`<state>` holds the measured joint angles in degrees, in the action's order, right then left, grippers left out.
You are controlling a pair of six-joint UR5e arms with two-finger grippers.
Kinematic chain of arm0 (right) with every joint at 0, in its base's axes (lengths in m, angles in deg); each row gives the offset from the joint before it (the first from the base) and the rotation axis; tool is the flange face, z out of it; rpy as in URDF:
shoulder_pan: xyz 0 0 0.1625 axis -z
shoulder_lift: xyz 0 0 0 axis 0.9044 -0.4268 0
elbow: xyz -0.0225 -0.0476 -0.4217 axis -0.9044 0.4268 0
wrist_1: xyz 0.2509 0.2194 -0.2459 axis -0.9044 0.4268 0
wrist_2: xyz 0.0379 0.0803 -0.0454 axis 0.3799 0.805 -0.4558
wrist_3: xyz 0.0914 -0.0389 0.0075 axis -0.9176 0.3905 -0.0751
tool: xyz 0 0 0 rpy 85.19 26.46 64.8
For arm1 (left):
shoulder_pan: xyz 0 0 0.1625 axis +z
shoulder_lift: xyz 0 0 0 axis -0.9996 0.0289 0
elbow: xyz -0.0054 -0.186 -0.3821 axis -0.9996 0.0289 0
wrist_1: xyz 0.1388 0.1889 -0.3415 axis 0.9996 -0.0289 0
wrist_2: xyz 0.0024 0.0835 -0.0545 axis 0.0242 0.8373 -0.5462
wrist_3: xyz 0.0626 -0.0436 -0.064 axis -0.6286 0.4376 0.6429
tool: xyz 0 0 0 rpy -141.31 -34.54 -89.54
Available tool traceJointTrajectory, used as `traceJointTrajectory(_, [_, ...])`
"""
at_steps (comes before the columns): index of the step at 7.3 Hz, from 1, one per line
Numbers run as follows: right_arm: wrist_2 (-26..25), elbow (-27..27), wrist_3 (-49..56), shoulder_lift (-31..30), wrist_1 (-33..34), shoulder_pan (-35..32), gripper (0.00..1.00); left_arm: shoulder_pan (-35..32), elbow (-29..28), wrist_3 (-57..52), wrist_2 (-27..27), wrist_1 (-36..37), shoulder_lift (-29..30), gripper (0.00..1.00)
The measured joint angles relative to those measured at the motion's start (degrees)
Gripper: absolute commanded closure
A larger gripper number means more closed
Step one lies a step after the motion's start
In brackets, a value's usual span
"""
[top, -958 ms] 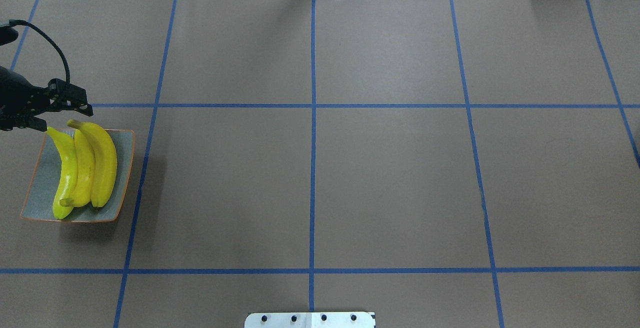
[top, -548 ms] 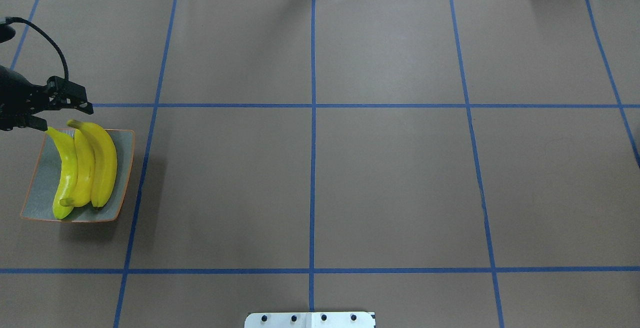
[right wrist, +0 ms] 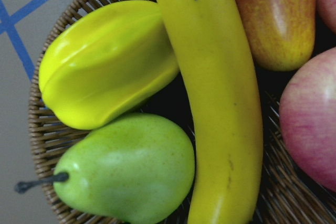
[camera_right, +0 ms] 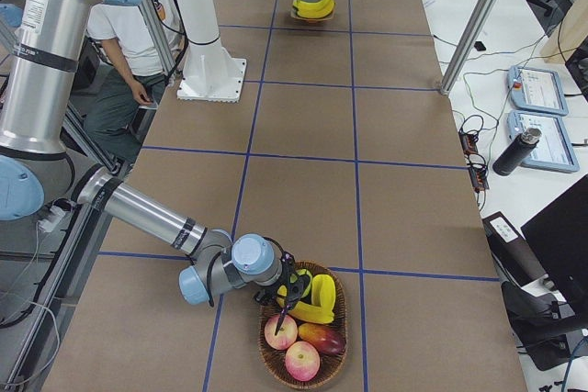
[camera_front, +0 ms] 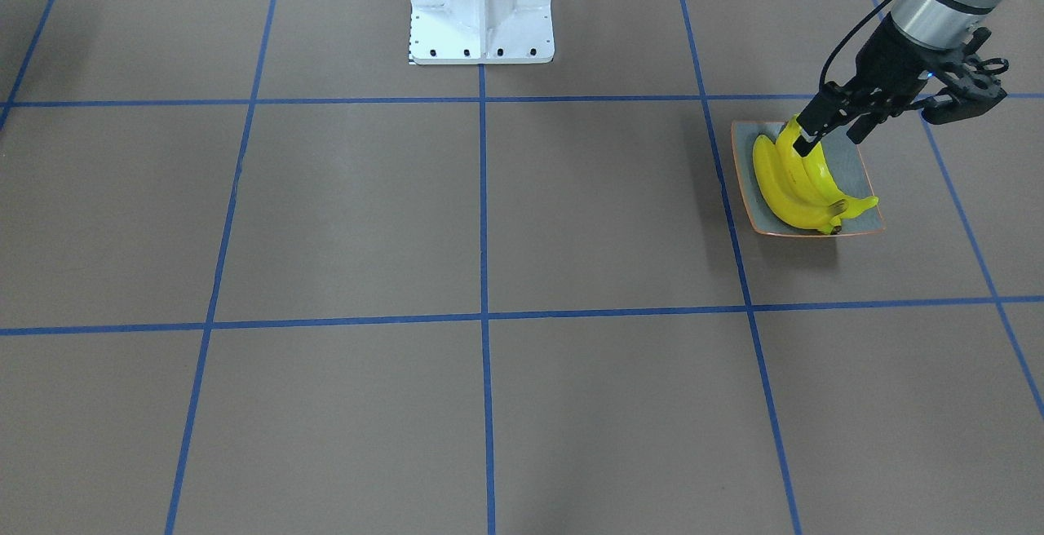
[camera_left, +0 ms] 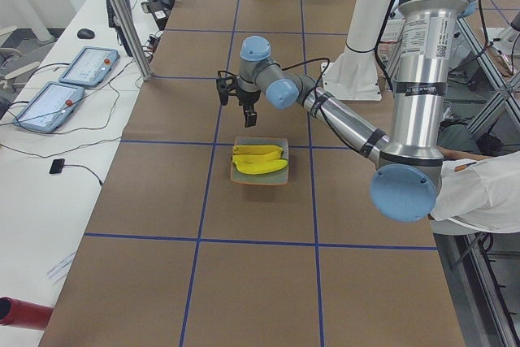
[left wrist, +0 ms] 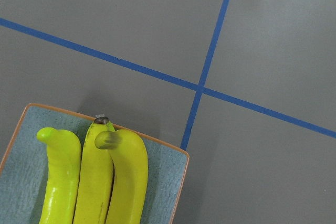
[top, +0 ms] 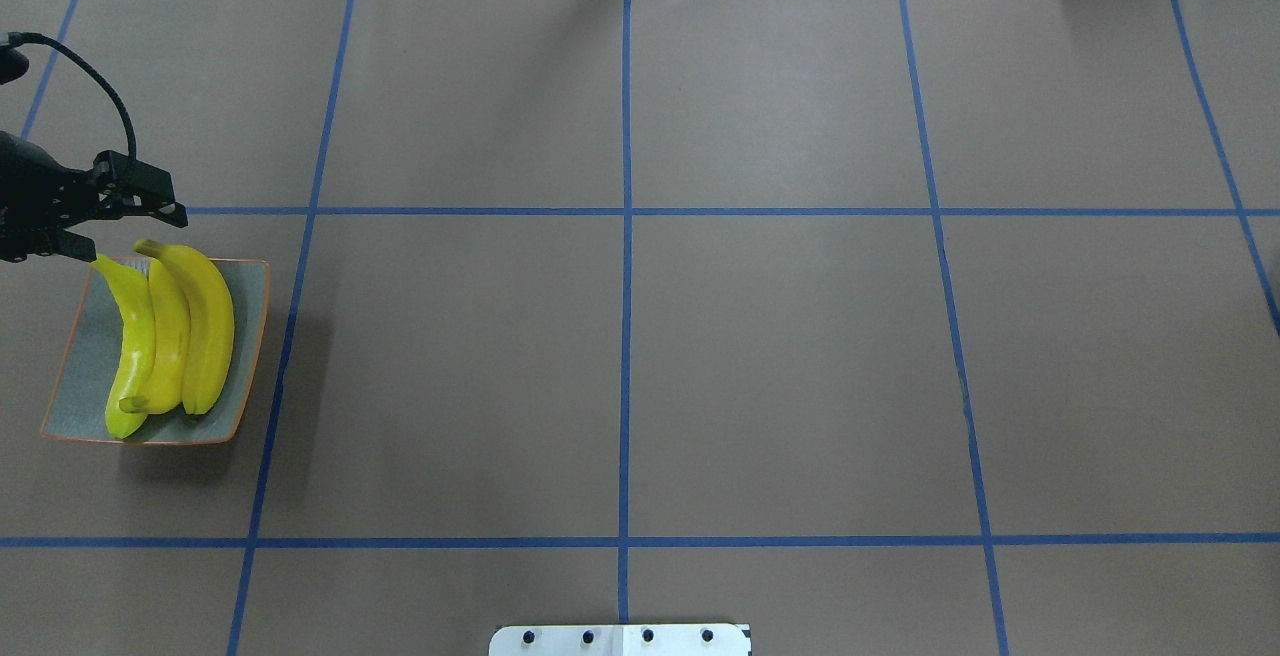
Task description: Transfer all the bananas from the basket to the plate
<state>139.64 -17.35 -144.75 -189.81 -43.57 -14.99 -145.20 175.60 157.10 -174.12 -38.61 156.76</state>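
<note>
Front view: three bananas (camera_front: pixel 795 188) lie side by side on the one plate (camera_front: pixel 855 170); the left gripper (camera_front: pixel 830 134) hovers above one end of them, fingers spread, holding nothing

Right side view: the right gripper (camera_right: pixel 292 298) reaches into the one basket (camera_right: pixel 344 314); how far it is spread I cannot tell

Right wrist view: a fourth banana (right wrist: pixel 215 103) lies in the basket beside one starfruit (right wrist: pixel 105 61), one pear (right wrist: pixel 126 166), one mango (right wrist: pixel 278 19) and two apples (right wrist: pixel 312 119)

Three bananas (top: pixel 170 336) lie side by side on the plate (top: pixel 80 386) at the table's (top: pixel 640 356) left end. A fourth banana (right wrist: pixel 220 103) lies in the basket (right wrist: pixel 42 140) at the right end.
</note>
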Motion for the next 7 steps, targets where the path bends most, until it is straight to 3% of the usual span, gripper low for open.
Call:
traceJointTrajectory(2, [-0.05, 0.05, 0.11, -0.09, 0.0, 0.46, 1.0, -0.01, 0.15, 2.02, -0.04, -0.12, 0.99, 0.0])
traceJointTrajectory(7, [1.79, -0.1, 2.72, -0.22, 0.01, 0.13, 1.0, -0.01, 0.34, 4.56, -0.13, -0.17, 2.52, 0.0])
